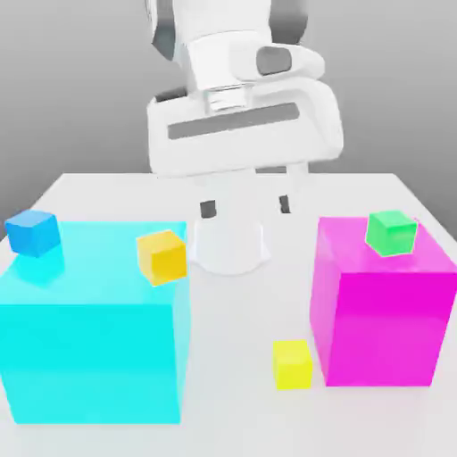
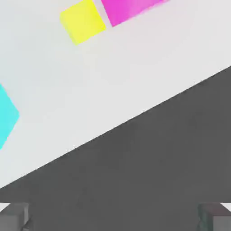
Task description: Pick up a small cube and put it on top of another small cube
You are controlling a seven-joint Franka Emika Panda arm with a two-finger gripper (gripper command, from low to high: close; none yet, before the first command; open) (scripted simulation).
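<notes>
A small lemon-yellow cube (image 1: 293,364) sits on the white table, close against the front left corner of the big magenta cube (image 1: 382,308). The hand view takes in this yellow cube (image 2: 83,20) beside the magenta cube (image 2: 131,9). Other small cubes rest on the big ones: an orange-yellow cube (image 1: 162,256) and a blue cube (image 1: 34,232) on the cyan cube (image 1: 94,321), and a green cube (image 1: 391,232) on the magenta one. My gripper (image 1: 246,207) hangs open and empty at the back of the table, well behind and above the yellow cube. Its fingertips (image 2: 13,217) stand far apart.
The arm's white base (image 1: 230,245) stands between the two big cubes at the back. Bare table (image 1: 236,357) lies between the cyan and magenta cubes. In the hand view the table edge runs diagonally, with dark floor (image 2: 158,171) beyond it and a cyan corner (image 2: 6,115).
</notes>
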